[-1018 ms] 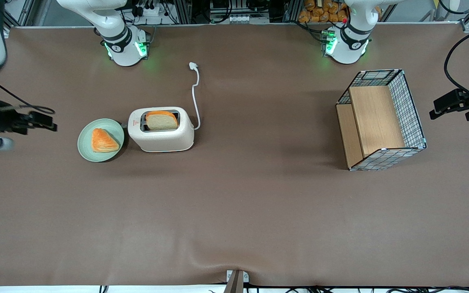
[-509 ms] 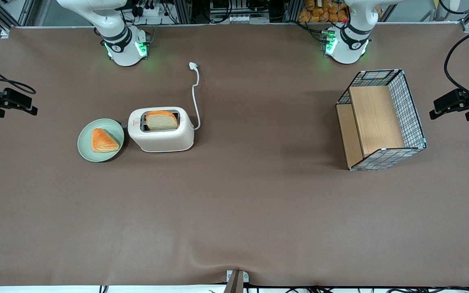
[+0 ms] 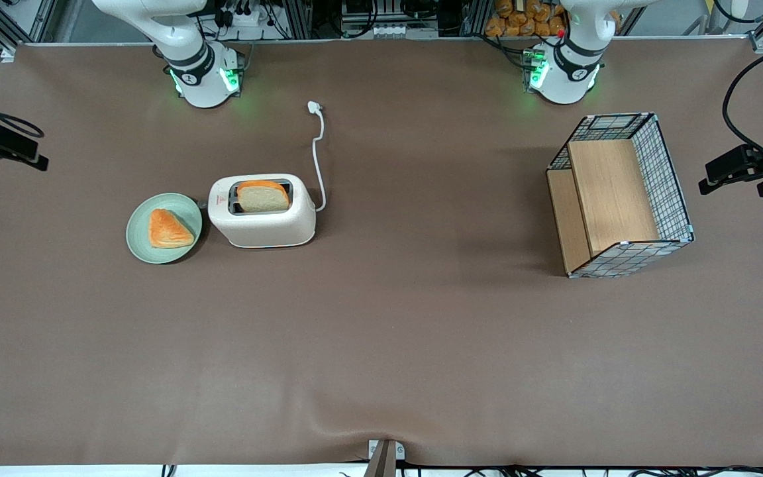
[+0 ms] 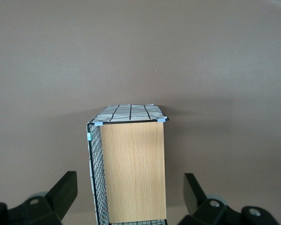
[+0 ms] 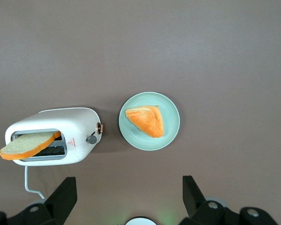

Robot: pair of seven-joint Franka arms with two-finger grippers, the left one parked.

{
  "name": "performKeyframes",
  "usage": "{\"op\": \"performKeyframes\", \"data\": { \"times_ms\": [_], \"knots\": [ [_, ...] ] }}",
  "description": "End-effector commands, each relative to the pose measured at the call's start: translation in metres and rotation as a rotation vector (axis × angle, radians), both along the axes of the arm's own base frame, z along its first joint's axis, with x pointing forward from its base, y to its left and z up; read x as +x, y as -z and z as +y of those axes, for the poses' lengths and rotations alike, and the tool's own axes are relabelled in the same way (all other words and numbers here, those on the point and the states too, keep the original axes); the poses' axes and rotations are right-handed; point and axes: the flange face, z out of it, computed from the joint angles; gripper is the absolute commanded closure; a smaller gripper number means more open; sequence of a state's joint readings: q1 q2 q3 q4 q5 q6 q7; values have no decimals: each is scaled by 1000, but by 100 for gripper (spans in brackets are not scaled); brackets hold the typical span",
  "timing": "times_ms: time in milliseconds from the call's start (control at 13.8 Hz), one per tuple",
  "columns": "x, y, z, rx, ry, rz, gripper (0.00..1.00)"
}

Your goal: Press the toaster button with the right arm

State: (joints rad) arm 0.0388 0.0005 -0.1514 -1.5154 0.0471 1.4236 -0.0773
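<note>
The brown tabletop (image 3: 381, 344) carries everything, with a wire basket holding a wooden shelf (image 3: 620, 195) toward the parked arm's end and the working things toward the other. The right arm (image 3: 176, 40) reaches up out of the front view from its base, and its gripper (image 3: 7, 146) hangs high near the tabletop's edge at the working arm's end, well apart from the toaster (image 3: 263, 218). That toaster sits upright with a slice of bread (image 3: 262, 197) standing in one slot and its white cord (image 3: 317, 156) trailing away from the front camera. A green plate (image 3: 164, 227) with a triangular pastry (image 3: 168, 228) lies just beside the toaster's narrow end. The button (image 5: 91, 139) is a small grey knob sticking out of that end face, facing the plate, with a little round dial just below it in the wrist picture. The press looks already tried: drawing back up and away is the step in hand. To press well, the arm had to come down over the gap between plate and toaster, line one fingertip up above the knob, and push straight down along the end face, keeping clear of the plate's rim and not nudging the toaster sideways. The fingers (image 5: 61, 199) stand wide apart in the wrist view, holding and touching nothing; closing them first would probably give a firmer tip for pressing.
</note>
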Motion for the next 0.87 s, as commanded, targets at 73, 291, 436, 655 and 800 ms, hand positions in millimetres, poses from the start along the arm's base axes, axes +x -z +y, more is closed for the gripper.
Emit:
{"op": "performKeyframes", "data": {
  "times_ms": [73, 291, 436, 655, 800],
  "knots": [
    [-3, -14, -3, -71, 14, -5, 0],
    [-5, -14, -5, -71, 33, 2, 0],
    [-6, -14, -6, -74, 76, 10, 0],
    [-8, -11, -5, -71, 76, 32, 0],
    [-7, -11, -5, -68, 75, 30, 0]
  ]
}}
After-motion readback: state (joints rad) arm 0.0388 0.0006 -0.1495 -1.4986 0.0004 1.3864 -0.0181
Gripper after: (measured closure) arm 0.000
